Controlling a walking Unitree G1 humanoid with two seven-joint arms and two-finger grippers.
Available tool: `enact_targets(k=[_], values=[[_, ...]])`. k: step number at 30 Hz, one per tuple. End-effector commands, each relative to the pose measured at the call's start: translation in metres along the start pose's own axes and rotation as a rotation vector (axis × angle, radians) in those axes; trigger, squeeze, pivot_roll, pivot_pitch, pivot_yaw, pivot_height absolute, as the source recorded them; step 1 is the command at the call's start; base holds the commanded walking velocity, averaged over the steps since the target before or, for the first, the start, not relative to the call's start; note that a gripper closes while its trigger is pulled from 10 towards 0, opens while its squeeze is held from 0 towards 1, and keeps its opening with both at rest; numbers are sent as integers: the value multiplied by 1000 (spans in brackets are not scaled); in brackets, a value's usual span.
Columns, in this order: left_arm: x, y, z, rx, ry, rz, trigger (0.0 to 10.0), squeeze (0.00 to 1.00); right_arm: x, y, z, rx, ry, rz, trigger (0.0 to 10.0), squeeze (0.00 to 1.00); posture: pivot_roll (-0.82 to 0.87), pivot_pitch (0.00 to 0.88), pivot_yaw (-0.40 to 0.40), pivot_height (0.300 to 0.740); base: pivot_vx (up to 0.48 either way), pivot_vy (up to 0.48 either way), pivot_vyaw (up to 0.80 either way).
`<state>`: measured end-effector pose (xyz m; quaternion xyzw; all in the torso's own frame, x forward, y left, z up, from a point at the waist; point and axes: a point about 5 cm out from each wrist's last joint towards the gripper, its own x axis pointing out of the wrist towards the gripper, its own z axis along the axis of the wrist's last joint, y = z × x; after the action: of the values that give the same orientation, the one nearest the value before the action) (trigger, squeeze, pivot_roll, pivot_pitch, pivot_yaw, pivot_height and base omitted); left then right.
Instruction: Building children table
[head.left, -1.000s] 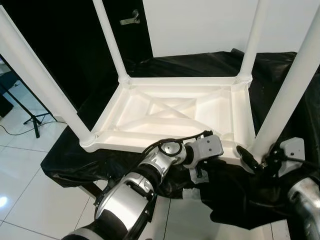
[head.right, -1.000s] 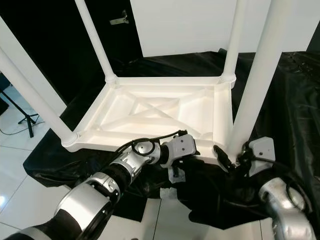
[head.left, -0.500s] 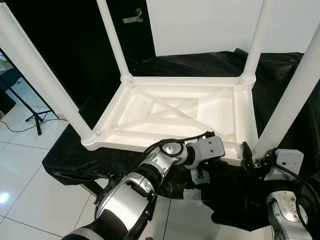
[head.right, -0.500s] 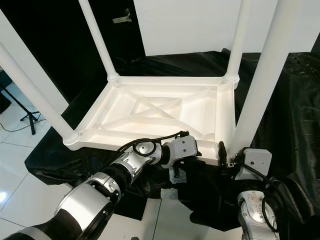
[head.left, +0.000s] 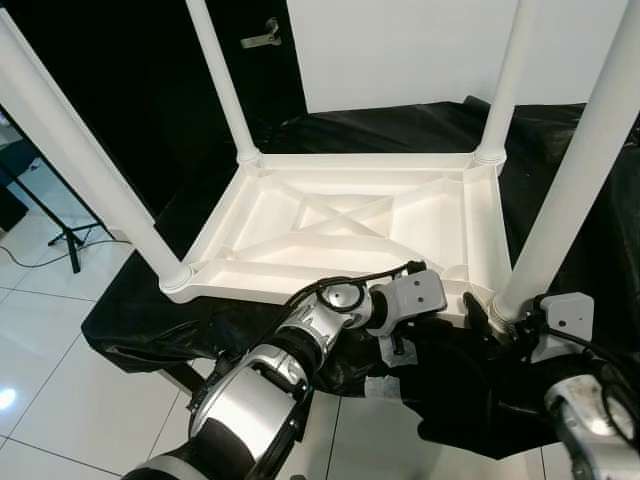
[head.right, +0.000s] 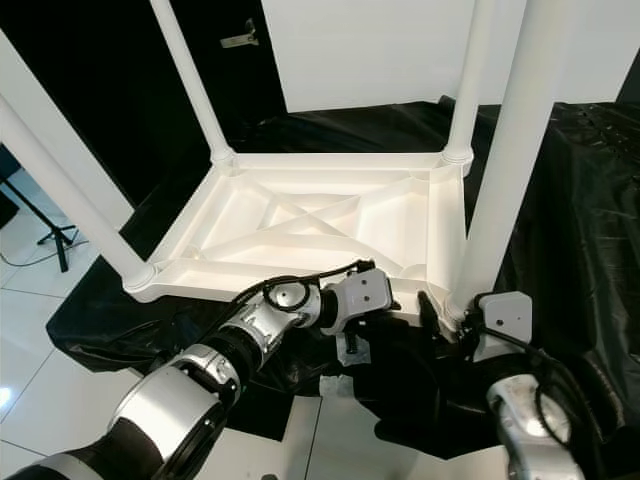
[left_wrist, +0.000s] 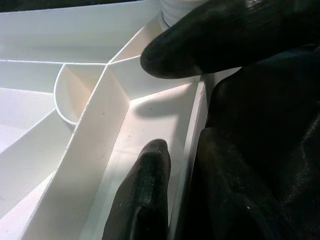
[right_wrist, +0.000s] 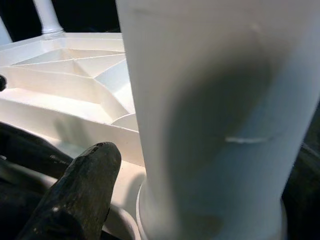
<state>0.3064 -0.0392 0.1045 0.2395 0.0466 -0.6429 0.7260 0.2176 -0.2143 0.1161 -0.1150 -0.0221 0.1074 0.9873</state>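
The white children's table (head.left: 350, 225) lies upside down on a desk (head.left: 330, 135) draped in black cloth, its ribbed underside facing up and its four round legs standing upward from the corners. The near right leg (head.left: 575, 170) rises from its socket at the table's front right corner, the near left leg (head.left: 85, 165) from the front left corner, and the two far legs stand at the back edge.

The left claw (left_wrist: 170, 112) is at the table's front rim, close to the near right corner. Its fingers are spread apart: one finger (left_wrist: 145, 195) lies inside the channel between the rim and a rib, the other is outside the rim, and the rim is between them.

The right claw (head.left: 480, 318) sits at the base of the near right leg, just beside the socket. In the right wrist view one black finger (right_wrist: 80, 195) lies close alongside the leg; whether the claw is clenched on the leg cannot be told.

Beyond the desk are a black wall with a door handle (head.left: 260, 38), a white panel, and white floor tiles (head.left: 50, 380) with a stand's foot (head.left: 60, 235).
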Motion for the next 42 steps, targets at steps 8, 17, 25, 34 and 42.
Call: enact_targets(k=[8,17,25,34,42], values=[[3,-10,-20,-82,65,68,10000,0,7,-9,-7,-53,78,263,4706,0,-6,0,105,740,0,0,0],[2,-9,-20,-80,67,71,10000,0,6,-15,-9,-60,100,310,0,0,-7,0,110,740,0,0,0],[3,-10,-20,-78,68,65,10000,0,4,-17,-11,-19,107,304,0,0,-10,0,113,740,0,0,0],[3,-11,-20,-77,68,64,10000,0,-7,3,-16,50,88,-196,0,0,-9,0,109,740,0,0,0],[4,-12,-19,-75,66,60,10000,0,-22,-1,-16,52,87,-553,0,0,-14,0,110,740,0,0,0]])
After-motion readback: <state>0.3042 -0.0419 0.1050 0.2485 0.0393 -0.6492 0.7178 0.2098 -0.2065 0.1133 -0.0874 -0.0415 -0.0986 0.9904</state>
